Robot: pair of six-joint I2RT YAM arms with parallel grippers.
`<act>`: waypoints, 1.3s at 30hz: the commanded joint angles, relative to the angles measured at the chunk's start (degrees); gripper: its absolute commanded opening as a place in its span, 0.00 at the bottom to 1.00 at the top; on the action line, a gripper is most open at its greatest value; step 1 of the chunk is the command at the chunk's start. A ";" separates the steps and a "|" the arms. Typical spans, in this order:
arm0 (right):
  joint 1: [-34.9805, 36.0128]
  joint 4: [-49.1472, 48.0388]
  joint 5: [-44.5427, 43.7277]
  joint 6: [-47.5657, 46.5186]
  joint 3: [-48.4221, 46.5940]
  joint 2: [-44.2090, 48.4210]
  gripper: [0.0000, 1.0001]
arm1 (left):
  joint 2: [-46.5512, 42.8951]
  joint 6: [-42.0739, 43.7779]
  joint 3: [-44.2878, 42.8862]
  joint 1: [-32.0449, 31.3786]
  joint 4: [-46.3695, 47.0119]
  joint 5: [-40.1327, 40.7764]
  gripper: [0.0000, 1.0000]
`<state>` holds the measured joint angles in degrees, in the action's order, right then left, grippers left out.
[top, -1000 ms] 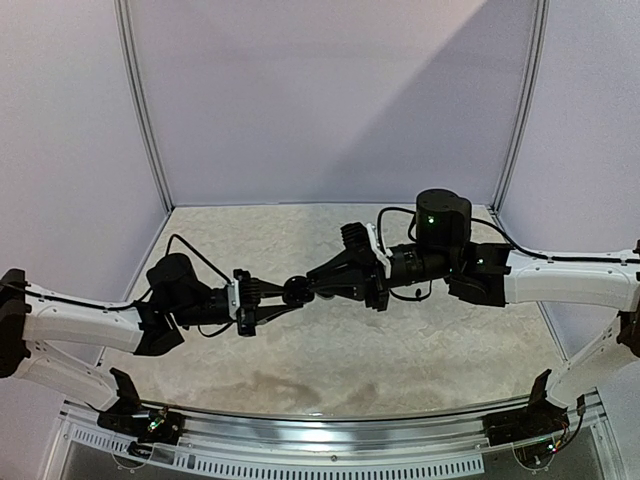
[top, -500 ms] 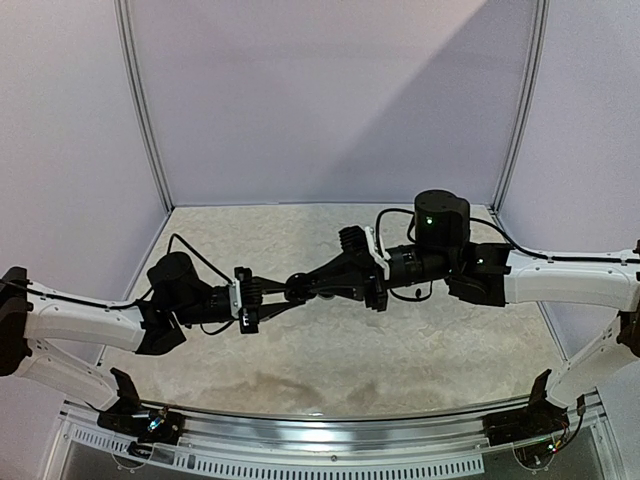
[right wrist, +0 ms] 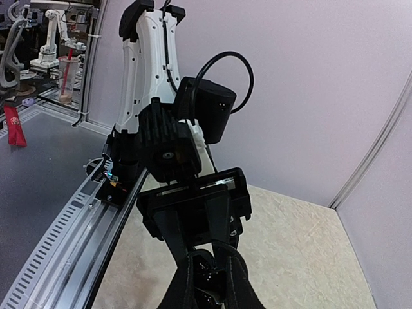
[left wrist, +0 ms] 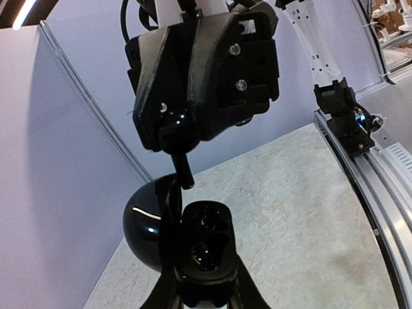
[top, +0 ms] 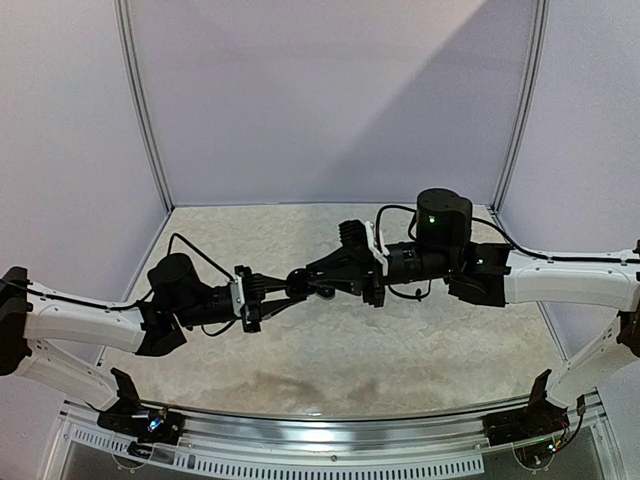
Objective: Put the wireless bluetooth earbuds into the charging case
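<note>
A pale, mottled beige table top (top: 420,350) fills the floor of the scene, with a darker patch (top: 270,385) towards its near edge. Plain lilac walls close it in: a far wall (top: 330,100) and a side wall on the left and on the right. Slim metal poles stand at the far left (top: 140,100) and far right (top: 522,100) corners. A silver rail (top: 320,425) runs along the near edge, with a slotted white strip (top: 300,467) just in front of it. Beyond the enclosure, the right wrist view shows a cup with a red straw (right wrist: 67,82) and a red strip (right wrist: 14,127).
</note>
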<state>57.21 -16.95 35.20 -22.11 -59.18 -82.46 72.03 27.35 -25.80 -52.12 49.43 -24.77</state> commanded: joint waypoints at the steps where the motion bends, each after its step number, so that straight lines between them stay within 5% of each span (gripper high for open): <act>1: 0.43 -1.42 -2.40 1.06 0.48 -0.16 0.00 | -0.40 -1.34 -0.73 -1.41 1.34 1.75 0.00; 39: 0.41 2.28 -9.72 1.05 -0.53 -3.13 0.05 | -0.67 -7.60 -1.93 -2.11 2.56 8.46 0.00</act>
<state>57.43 -17.21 28.88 -21.89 -59.20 -83.92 72.01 21.50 -26.11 -53.04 49.91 -18.09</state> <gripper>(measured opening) 0.136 0.182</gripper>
